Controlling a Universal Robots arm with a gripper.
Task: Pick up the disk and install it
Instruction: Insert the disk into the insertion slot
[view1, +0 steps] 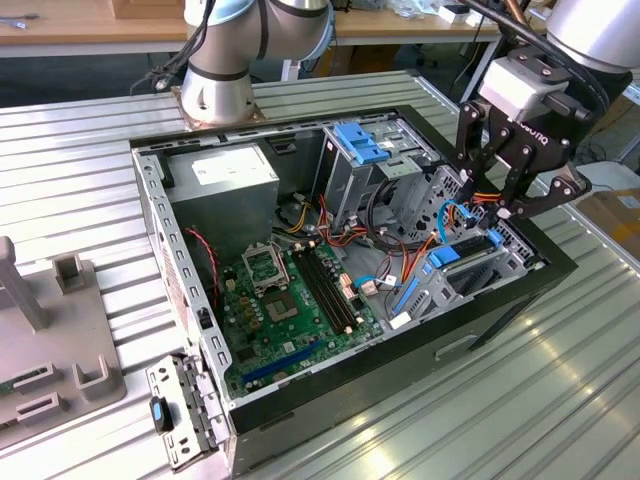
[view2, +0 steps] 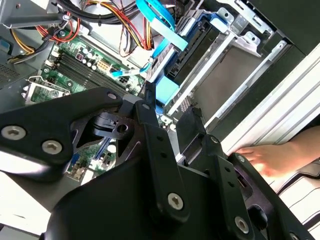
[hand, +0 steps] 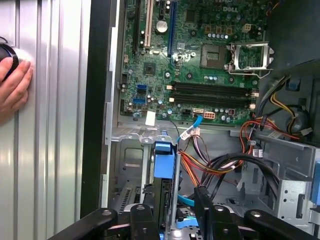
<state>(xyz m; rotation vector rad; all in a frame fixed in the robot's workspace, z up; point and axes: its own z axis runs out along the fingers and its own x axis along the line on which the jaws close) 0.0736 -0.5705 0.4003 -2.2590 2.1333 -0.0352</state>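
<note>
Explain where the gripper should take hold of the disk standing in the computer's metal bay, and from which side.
Probably across the two broad flat faces of the disk, just below its blue rail, coming straight down through the open case. The disk stands on edge and the bay walls screen the rest. The open gripper straddles it that way.

The arm (view1: 215, 75) is silver-grey, with rounded joints and a flanged base. Black cables (view1: 190, 50) run along it. A pale grey wrist block (view1: 515, 88) carries the black end effector (view1: 492, 200), whose linked bars are pinned with silver screws (view2: 174, 200).
</note>
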